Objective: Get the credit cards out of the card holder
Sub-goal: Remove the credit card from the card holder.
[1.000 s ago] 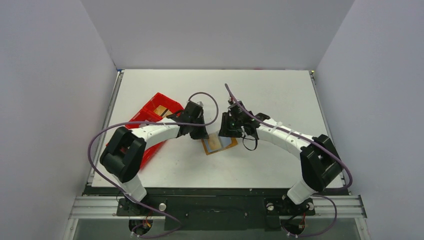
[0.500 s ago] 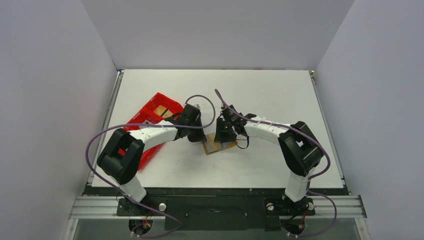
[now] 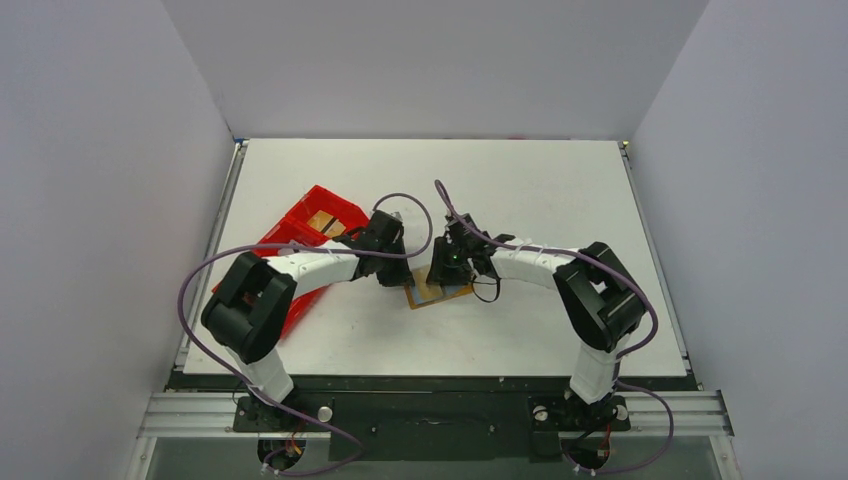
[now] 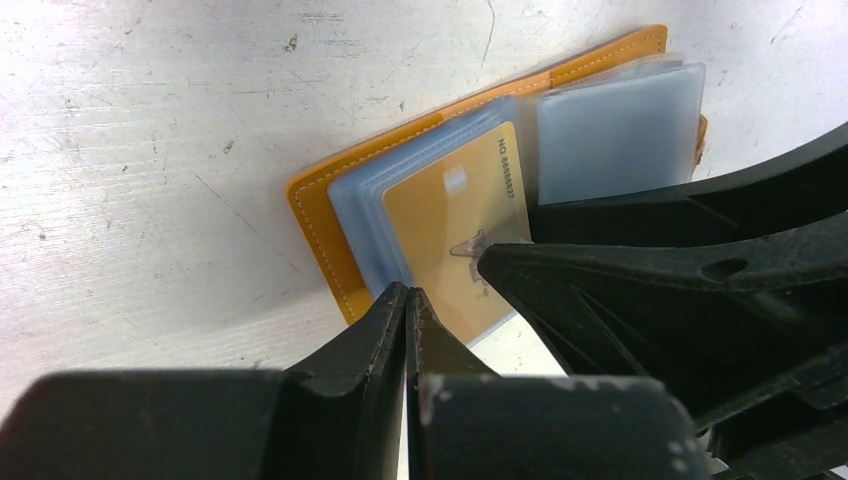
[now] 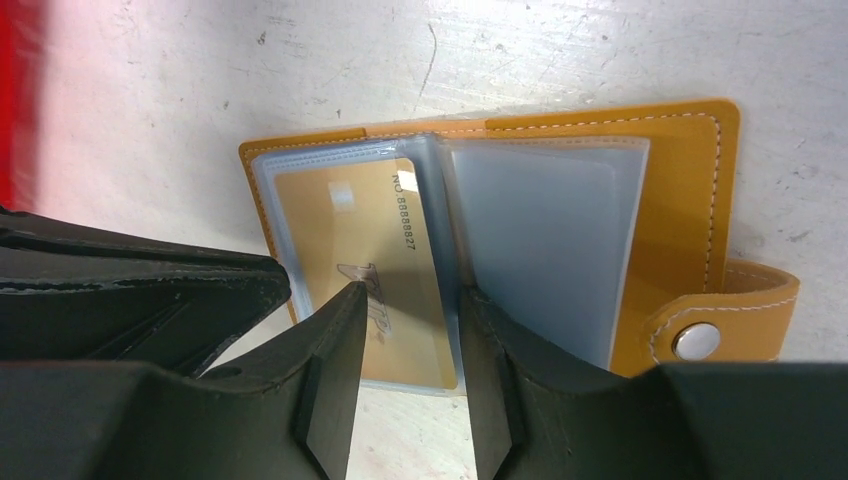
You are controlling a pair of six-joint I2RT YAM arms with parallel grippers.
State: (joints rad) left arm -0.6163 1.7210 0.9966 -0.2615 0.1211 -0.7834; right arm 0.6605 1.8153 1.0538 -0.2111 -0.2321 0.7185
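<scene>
Tan card holder (image 3: 437, 292) lies open on the worktop (image 3: 540, 190), unmoved; the right claw (image 5: 410, 295) has moved in, jaws apart astride its gold card (image 5: 370, 240), visible from the wrists and from above. Left claw (image 4: 408, 295), pressed together, sits at the holder's edge.

Left arm (image 3: 310, 265) and right arm (image 3: 530, 262): you have both reaching forward with the elbows swung outward and the forearms angled in, so the wrists sit nose to nose.

Left gripper (image 4: 405, 300): fingers pressed flat together with no gap, tips pitched down. The right gripper's finger lies just to the right of your left tips, nearly touching.

Right gripper (image 5: 410, 300): fingers parted with a clear gap between the tips, which point down. The closed left gripper sits just left of its left finger.
</scene>
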